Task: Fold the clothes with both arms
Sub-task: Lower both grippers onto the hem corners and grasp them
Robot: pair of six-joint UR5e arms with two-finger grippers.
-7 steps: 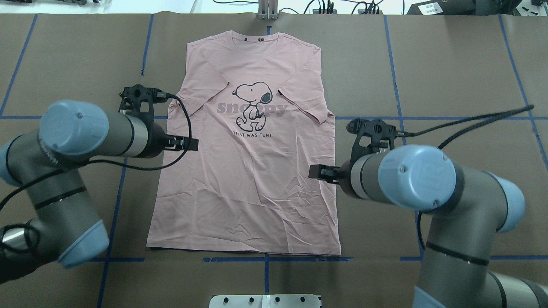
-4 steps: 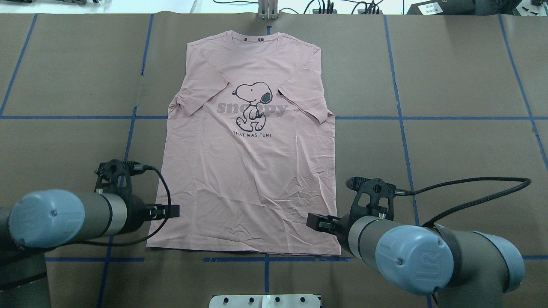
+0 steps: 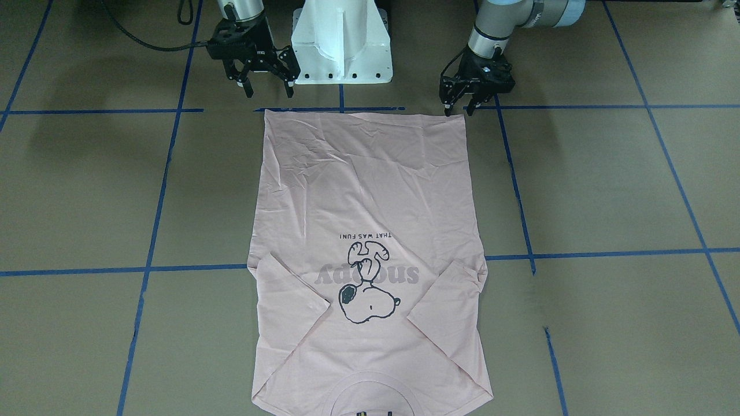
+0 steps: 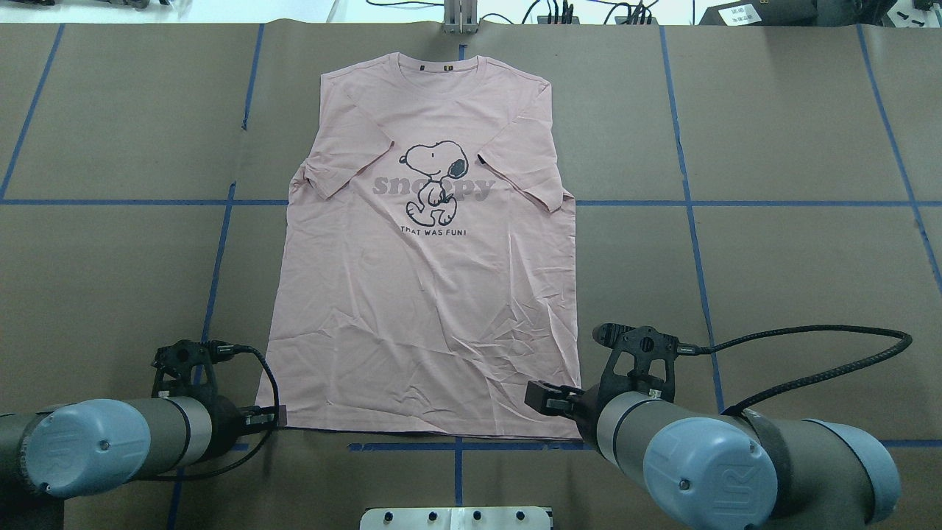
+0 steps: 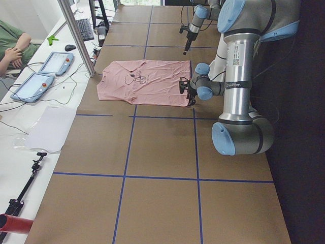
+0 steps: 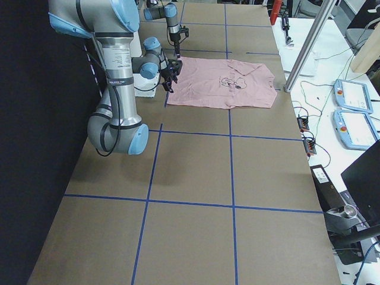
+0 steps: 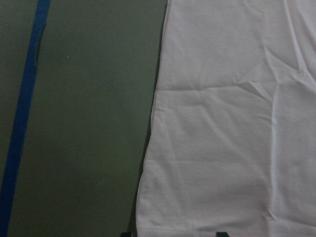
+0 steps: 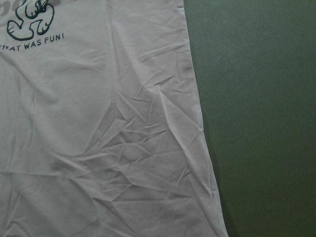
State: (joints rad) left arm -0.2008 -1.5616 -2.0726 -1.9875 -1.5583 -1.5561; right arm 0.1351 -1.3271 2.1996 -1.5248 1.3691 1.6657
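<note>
Lying flat and print-up on the brown counter [image 4: 773, 258], the pink T-shirt [image 4: 427, 316] has its hem nearest the robot. The left hand [image 3: 459, 111] and right hand [image 3: 269, 92] hover spread and empty by the hem corners. Each should pinch its corner squarely, both lifting evenly together.

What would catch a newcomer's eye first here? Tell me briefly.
The pale pink T-shirt lies flat and face up on the brown table, with the black-outlined Snoopy print on its chest. At the hem nearest the robot, the left gripper and the right gripper hang open, one by each bottom corner.
</note>
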